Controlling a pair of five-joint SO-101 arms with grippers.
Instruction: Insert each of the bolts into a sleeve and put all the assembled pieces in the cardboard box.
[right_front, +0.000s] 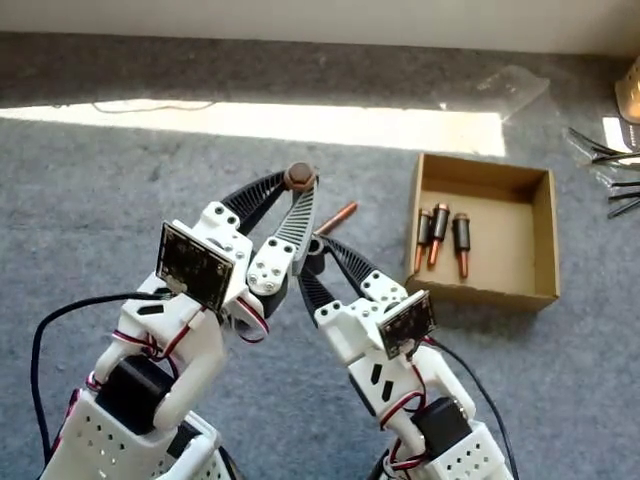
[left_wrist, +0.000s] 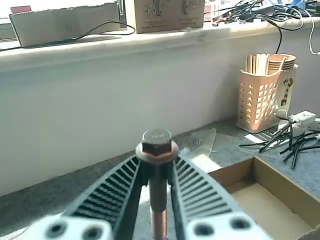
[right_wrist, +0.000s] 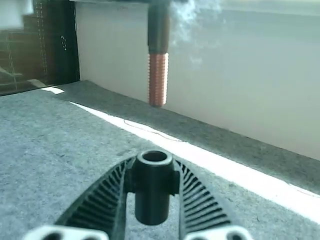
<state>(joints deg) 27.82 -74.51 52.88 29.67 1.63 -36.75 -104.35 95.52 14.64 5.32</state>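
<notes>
My left gripper (right_front: 299, 188) is shut on a copper bolt (right_front: 298, 177), held head-up with its shank pointing down (left_wrist: 157, 150). Just below it, my right gripper (right_front: 317, 250) is shut on a black sleeve (right_wrist: 152, 186) that stands upright with its open end facing up. The bolt's threaded tip (right_wrist: 158, 80) hangs above the sleeve, apart from it. A second bolt (right_front: 337, 217) lies loose on the grey carpet beyond the grippers. The cardboard box (right_front: 541, 242) sits to the right and holds three assembled pieces (right_front: 440, 237).
Black cables (right_front: 610, 170) and a clear plastic bag (right_front: 510, 88) lie at the far right. A sunlit strip (right_front: 250, 120) crosses the carpet behind the arms. A perforated holder with wooden sticks (left_wrist: 262, 92) stands by the wall past the box (left_wrist: 272, 182).
</notes>
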